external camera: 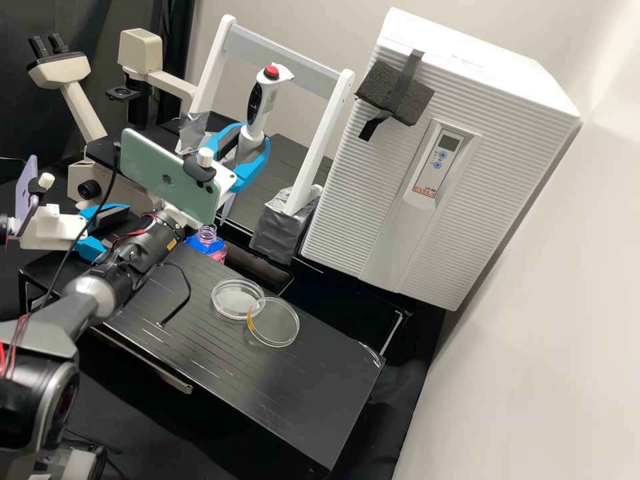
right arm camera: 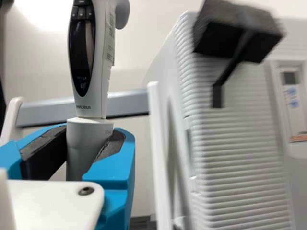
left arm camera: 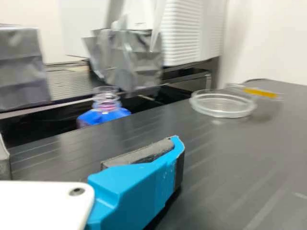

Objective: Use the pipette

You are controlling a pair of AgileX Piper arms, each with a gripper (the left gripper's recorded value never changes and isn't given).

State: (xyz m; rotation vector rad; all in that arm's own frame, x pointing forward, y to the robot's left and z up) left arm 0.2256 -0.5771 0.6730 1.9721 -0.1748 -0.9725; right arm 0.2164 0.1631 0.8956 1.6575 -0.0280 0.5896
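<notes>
A white and grey pipette (external camera: 260,100) with a red button stands upright, and my right gripper (external camera: 244,152) is shut on its lower barrel, high above the bench's back. The right wrist view has the pipette (right arm camera: 91,62) between the blue fingers (right arm camera: 117,163). Below it, an open bottle of pink liquid (external camera: 211,241) stands at the back edge of the black platform (external camera: 280,387). Two clear petri dishes (external camera: 237,297) (external camera: 275,322) lie mid-platform, a strip of yellow tape on the rim of one. My left gripper (external camera: 99,231) rests low at the left, open and holding nothing; its finger (left arm camera: 144,182) faces the bottle (left arm camera: 105,108) and a dish (left arm camera: 223,102).
A large white ribbed appliance (external camera: 453,167) stands at the right back. A white frame (external camera: 320,127) with grey taped feet (external camera: 283,223) spans behind the bottle. A microscope (external camera: 73,107) is at the far left. The platform's front half is bare.
</notes>
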